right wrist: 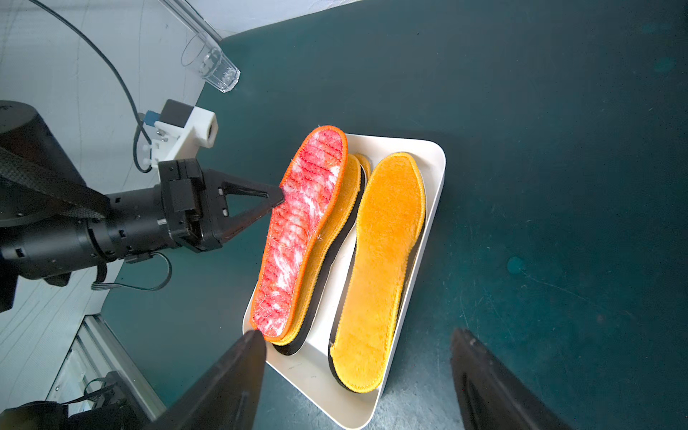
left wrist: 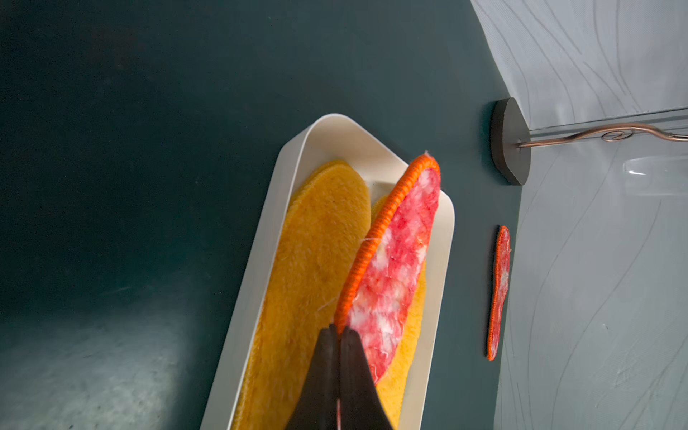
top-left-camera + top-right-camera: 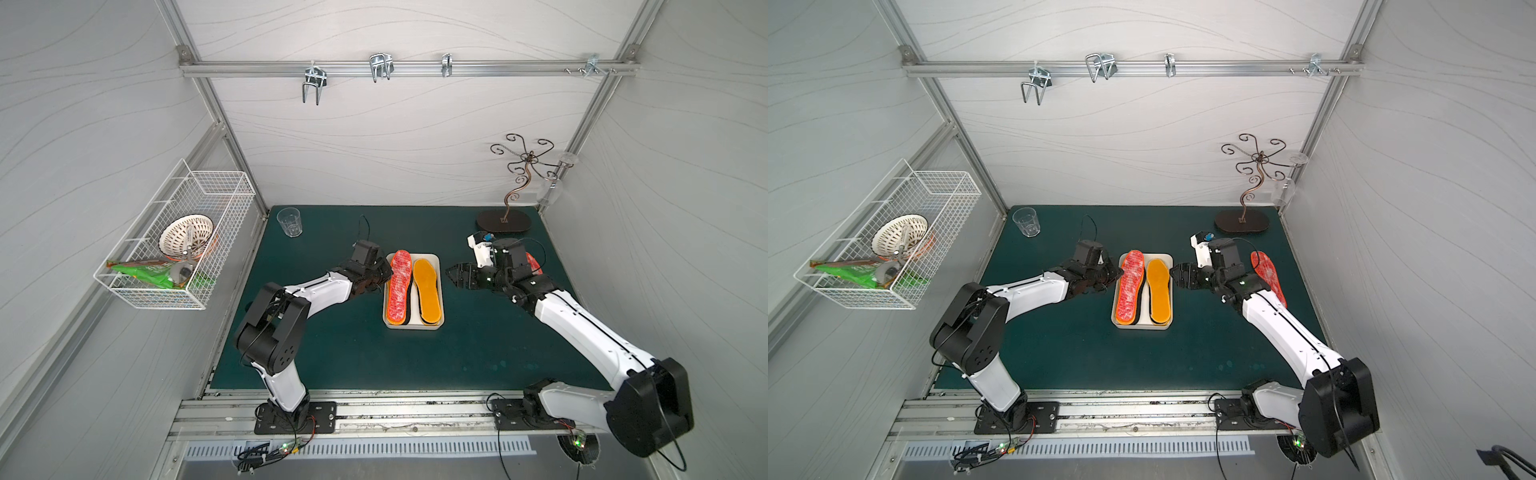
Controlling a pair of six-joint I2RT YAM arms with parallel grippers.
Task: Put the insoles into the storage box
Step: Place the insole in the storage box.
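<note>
Left wrist: red insole (image 2: 394, 268) between fingers (image 2: 323, 376)

- Dark green mat (image 3: 332, 353) covers the table, with pale scuffs near the front edge.
- Clear glass tumbler (image 3: 289, 221) stands upright at the mat's back left corner.
- White wire basket (image 3: 220, 185) hangs on the left wall. Inside: a white slotted bowl (image 3: 186, 237) tipped on its side, a green packet (image 3: 145, 274) lying along the bottom.
- Scrolled metal stand (image 3: 525, 166) on a dark oval base (image 3: 503, 221) sits at the back right of the mat.
- Clear stemmed item (image 3: 550, 191) hangs from the stand, possibly a wine glass; too faint to confirm.
- Aluminium rail (image 3: 415, 66) runs across the back wall and carries several metal hooks (image 3: 314, 83).
</note>
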